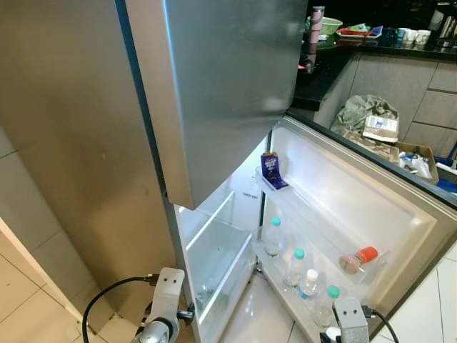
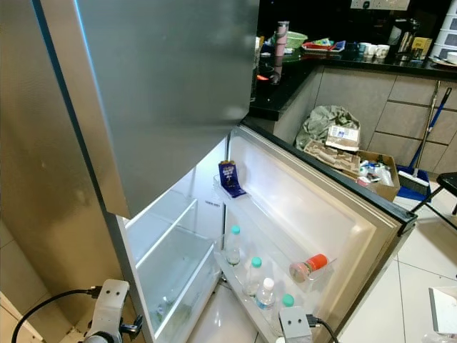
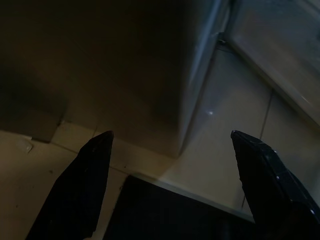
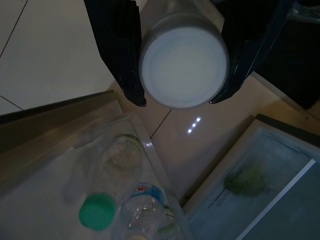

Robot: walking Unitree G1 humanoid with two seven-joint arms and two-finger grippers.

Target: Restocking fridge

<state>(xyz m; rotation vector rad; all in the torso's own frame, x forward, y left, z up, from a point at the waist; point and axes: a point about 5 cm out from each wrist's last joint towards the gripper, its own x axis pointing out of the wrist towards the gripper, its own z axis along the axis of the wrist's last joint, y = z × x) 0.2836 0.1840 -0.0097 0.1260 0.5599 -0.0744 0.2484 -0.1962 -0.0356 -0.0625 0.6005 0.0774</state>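
Observation:
The fridge's lower door [image 1: 357,193] stands wide open. Its bottom door shelf [image 1: 285,289] holds several clear bottles with green caps [image 1: 298,254], one white-capped bottle [image 1: 311,274] and an orange-capped bottle [image 1: 357,259] lying on its side. A blue carton [image 1: 270,168] sits on a higher door shelf. My right gripper [image 4: 182,100] is shut on a white-capped bottle [image 4: 183,67], held above the door shelf's near end. My left gripper [image 3: 171,135] hangs open and empty, low beside the fridge's left side.
A clear crisper drawer [image 1: 214,257] sits low inside the fridge. The closed upper door [image 1: 214,86] juts out overhead. Behind the open door are a dark counter [image 1: 371,43] with dishes, a cardboard box [image 1: 414,153] of clutter and a broom [image 2: 421,157].

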